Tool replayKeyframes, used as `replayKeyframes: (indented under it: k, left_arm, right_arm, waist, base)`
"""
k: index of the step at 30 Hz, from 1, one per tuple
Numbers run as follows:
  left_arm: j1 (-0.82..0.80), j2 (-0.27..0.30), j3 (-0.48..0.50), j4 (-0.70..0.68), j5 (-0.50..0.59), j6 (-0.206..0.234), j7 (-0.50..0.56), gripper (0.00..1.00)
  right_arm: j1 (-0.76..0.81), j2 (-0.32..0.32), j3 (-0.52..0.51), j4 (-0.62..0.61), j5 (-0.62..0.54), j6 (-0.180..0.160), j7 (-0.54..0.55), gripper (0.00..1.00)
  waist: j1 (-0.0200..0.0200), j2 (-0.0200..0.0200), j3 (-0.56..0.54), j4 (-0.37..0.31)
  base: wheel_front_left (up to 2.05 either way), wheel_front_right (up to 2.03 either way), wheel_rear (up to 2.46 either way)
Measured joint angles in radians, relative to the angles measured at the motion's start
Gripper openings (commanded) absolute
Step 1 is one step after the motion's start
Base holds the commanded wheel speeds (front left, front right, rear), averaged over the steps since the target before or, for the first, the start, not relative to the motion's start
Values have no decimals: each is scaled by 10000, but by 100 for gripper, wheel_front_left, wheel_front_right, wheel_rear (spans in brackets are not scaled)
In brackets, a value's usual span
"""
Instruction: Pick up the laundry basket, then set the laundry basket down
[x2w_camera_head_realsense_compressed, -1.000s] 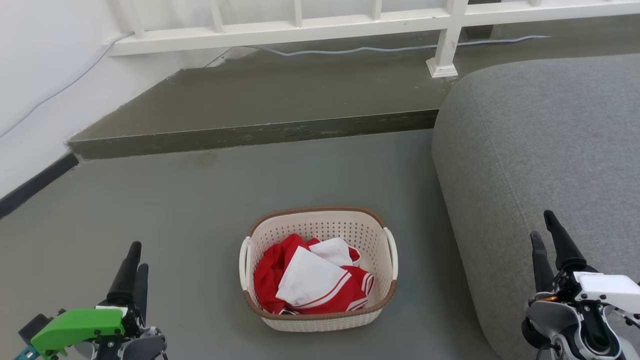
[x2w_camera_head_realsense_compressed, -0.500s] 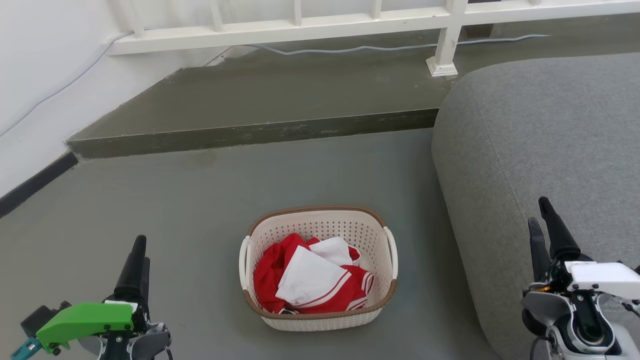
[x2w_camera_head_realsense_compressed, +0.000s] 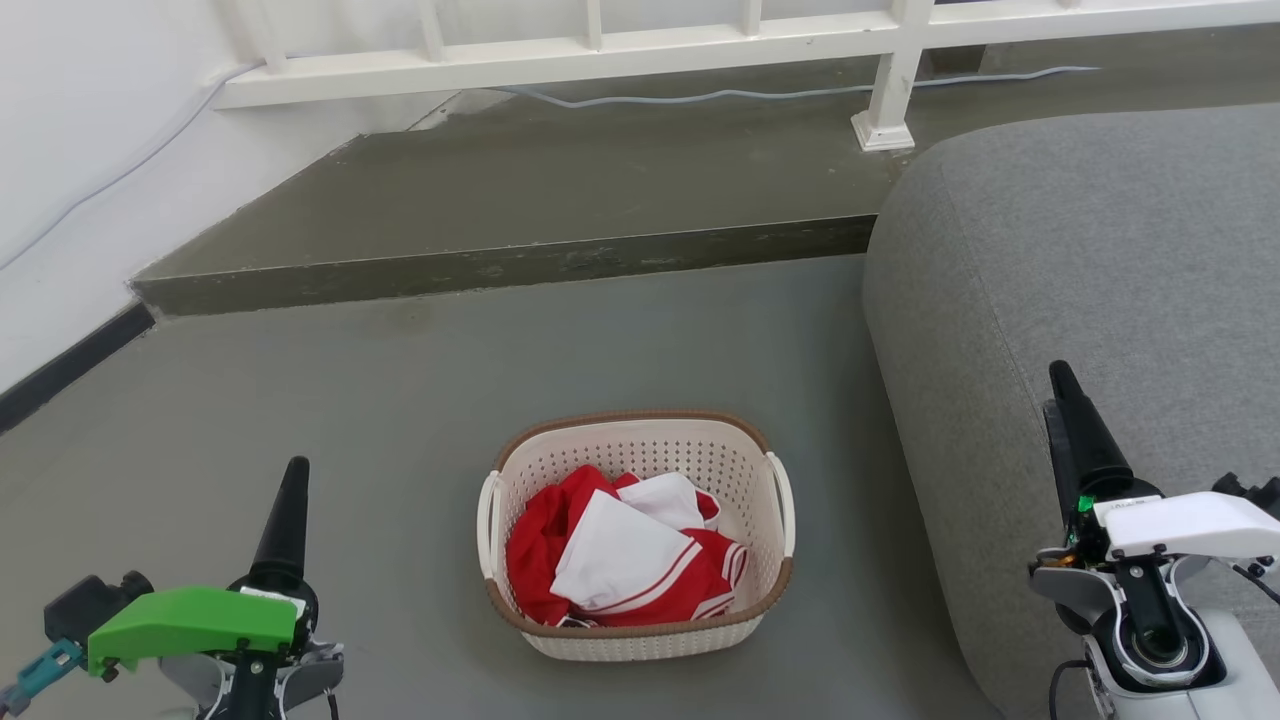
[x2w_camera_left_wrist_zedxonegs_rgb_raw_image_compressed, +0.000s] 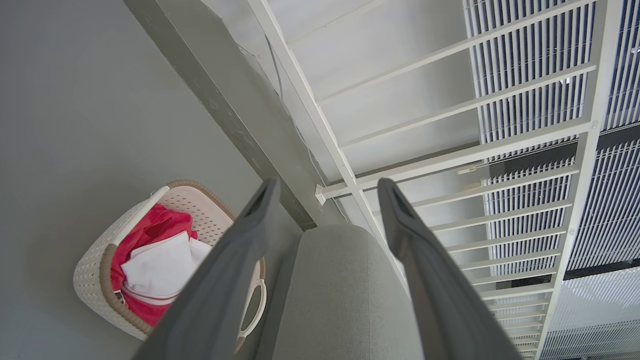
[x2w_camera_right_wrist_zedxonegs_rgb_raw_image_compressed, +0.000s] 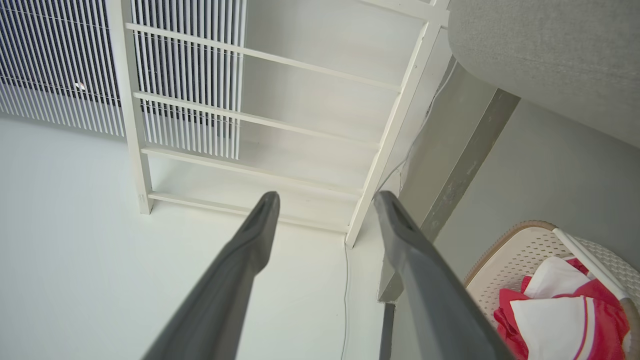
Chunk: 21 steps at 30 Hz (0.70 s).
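Observation:
The laundry basket (x2w_camera_head_realsense_compressed: 640, 642) stands on the grey floor in the lower middle of the head view, cream and perforated with a brown rim and white side handles. Red and white clothes (x2w_camera_head_realsense_compressed: 620, 560) lie inside it. My left gripper (x2w_camera_head_realsense_compressed: 293, 475) hovers to the basket's left, well apart from it. Off to the basket's right, beside the sofa, is my right gripper (x2w_camera_head_realsense_compressed: 1056, 378). The left wrist view shows the left gripper (x2w_camera_left_wrist_zedxonegs_rgb_raw_image_compressed: 327, 182) open with the basket (x2w_camera_left_wrist_zedxonegs_rgb_raw_image_compressed: 90, 280) at lower left. In the right wrist view the right gripper (x2w_camera_right_wrist_zedxonegs_rgb_raw_image_compressed: 326, 195) is open, and the basket (x2w_camera_right_wrist_zedxonegs_rgb_raw_image_compressed: 520, 255) sits at lower right.
A large grey sofa (x2w_camera_head_realsense_compressed: 1080, 280) fills the right side, close to the basket. A raised concrete step (x2w_camera_head_realsense_compressed: 500, 265) crosses behind, with a white railing (x2w_camera_head_realsense_compressed: 600, 50) and a cable (x2w_camera_head_realsense_compressed: 700, 98) on it. A white wall (x2w_camera_head_realsense_compressed: 80, 150) borders the left.
Both grippers have moved forward, up the head view, and rolled so each pair of fingers now lines up edge-on. The basket has stayed put.

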Motion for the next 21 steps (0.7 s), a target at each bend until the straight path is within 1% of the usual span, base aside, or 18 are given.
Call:
replayKeyframes:
  k: [5, 12, 14, 18, 20, 21]
  left_arm:
    - [-33, 190, -209, -13, 800, -2, -151, 100]
    - [-221, 280, -314, -167, 2077, 12, -387, 100]
    - [-280, 299, -347, -205, 2420, 90, -431, 100]
    - [-318, 357, -616, -221, 3195, 105, -568, 100]
    - [-331, 380, -671, -226, 3568, 232, -616, 100]
    - [-332, 401, -698, -226, 3768, 303, -660, 100]
  right_arm:
    - [-23, -115, 322, -58, -499, 0, -176, 100]
    - [-47, -439, 591, 2, -1655, 0, -412, 100]
    - [-72, -500, 694, 15, -1992, 0, -495, 100]
    - [-221, -604, 959, 21, -2646, -8, -629, 100]
    - [-265, -644, 1085, 23, -2997, -19, -700, 100]
    - [-275, -669, 1149, 25, -3172, -92, -704, 100]
  waist:
    - [0, 0, 10, -9]
    - [0, 0, 31, -21]
    - [0, 0, 36, -22]
    - [0, 0, 43, -23]
    - [0, 0, 46, -23]
    - [0, 0, 46, -23]
  base:
    - [0, 0, 0]
    - [0, 0, 0]
    - [0, 0, 0]
    - [0, 0, 0]
    - [0, 0, 0]
    - [0, 0, 0]
